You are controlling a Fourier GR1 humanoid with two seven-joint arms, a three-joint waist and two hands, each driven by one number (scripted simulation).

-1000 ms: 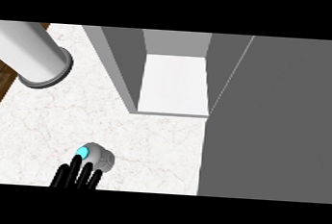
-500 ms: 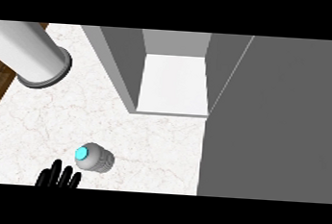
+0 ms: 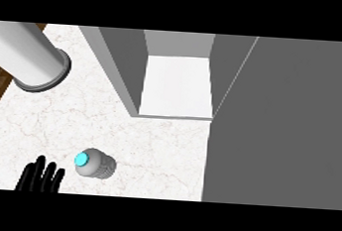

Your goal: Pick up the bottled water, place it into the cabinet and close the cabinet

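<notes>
Since before, our left hand drifts left off the bottled water, fingers spread, so we must re-reach to grasp.

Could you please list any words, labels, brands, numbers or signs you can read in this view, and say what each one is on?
None: there is no readable text anywhere.
The water bottle shows only its plain blue cap, no label.
The cabinet, the counter and the left hand carry no markings.

Black left hand, slim fingers; forearm out of view.
</notes>
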